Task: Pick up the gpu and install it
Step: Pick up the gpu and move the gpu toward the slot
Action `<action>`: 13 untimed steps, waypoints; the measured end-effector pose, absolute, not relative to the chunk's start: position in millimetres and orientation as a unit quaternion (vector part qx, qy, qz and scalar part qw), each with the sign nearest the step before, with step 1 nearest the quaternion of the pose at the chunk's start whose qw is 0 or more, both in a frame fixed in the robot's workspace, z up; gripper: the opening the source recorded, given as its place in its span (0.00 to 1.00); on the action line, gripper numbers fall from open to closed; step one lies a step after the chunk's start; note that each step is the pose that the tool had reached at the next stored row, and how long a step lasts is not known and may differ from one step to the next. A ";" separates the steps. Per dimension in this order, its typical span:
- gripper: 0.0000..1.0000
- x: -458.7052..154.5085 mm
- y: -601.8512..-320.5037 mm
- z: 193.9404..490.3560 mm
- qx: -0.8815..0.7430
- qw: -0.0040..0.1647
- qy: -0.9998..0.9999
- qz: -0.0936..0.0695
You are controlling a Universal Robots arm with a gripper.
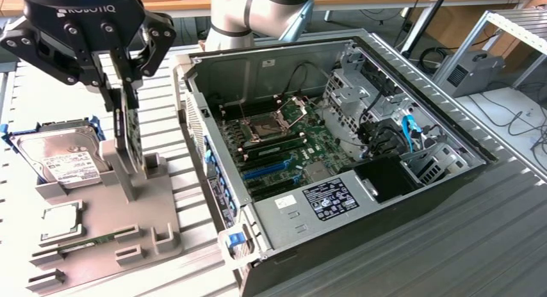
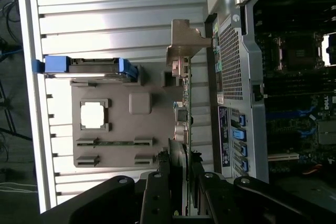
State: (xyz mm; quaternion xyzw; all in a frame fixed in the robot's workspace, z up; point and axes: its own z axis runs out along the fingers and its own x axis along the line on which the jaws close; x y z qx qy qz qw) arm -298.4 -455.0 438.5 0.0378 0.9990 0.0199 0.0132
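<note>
Gpu [image 1: 130, 140] is held on edge in the air above the grey fixture's [image 1: 163, 236] edge nearest the open computer case [image 1: 282, 60]; its long axis runs parallel to the case's side wall, with the silver bracket [image 2: 184, 40] at the end away from the gripper [image 1: 125, 98]; the gripper sits directly above, jaws about half closed, pinching the card's upper edge with one finger on each face; the hard drive [image 1: 60, 157] stands well apart at a fixture corner.
</note>
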 end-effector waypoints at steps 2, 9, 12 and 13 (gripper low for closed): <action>0.26 -298.4 -455.0 439.3 0.038 0.013 0.999 0.020; 0.26 -298.4 -455.0 442.3 0.038 0.013 0.999 0.020; 0.26 -298.4 -455.0 443.8 0.038 0.013 0.999 0.020; 0.26 -298.4 -455.0 444.2 0.038 0.013 0.999 0.020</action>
